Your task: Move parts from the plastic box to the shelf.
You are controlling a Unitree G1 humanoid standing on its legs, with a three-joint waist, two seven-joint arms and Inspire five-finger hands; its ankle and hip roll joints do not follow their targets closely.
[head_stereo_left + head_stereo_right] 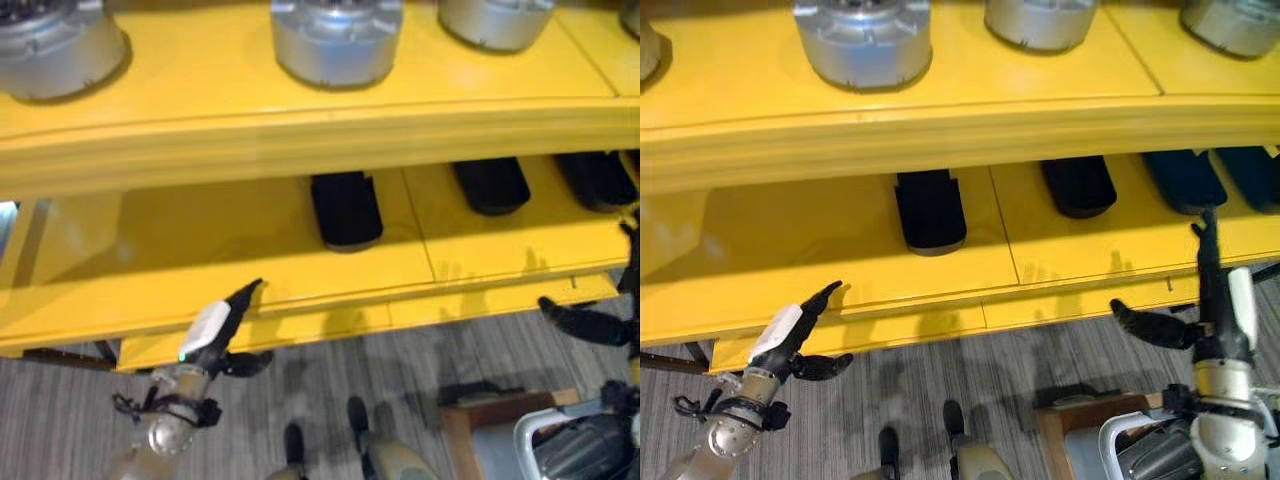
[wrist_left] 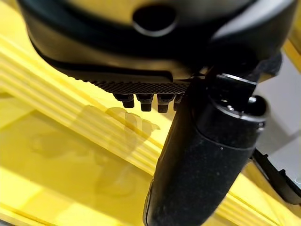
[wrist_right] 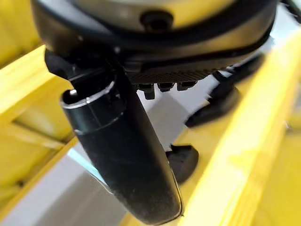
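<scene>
Both hands empty at the yellow shelf (image 1: 940, 290), fingers straight.
Left hand (image 1: 790, 335) and right hand (image 1: 1215, 290) spread, holding nothing; black parts (image 1: 930, 210) already sit on the lower tier.

The shelf (image 1: 940, 120) looks like painted metal, its yellow coat smooth and glossy enough to throw soft reflections of light on the upper board and lower deck. The round parts (image 1: 862, 40) on the upper board are bare silver metal with a dull, brushed sheen. The dark parts (image 1: 930, 210) on the lower deck look like matt black plastic or rubber. The floor (image 1: 1040, 350) has a grey, streaked, wood-grain finish. The left hand (image 1: 795, 335) is matt black plastic with a smooth white cover; the right hand (image 1: 1215, 300) has the same finish, its thumb finely grained up close.
</scene>
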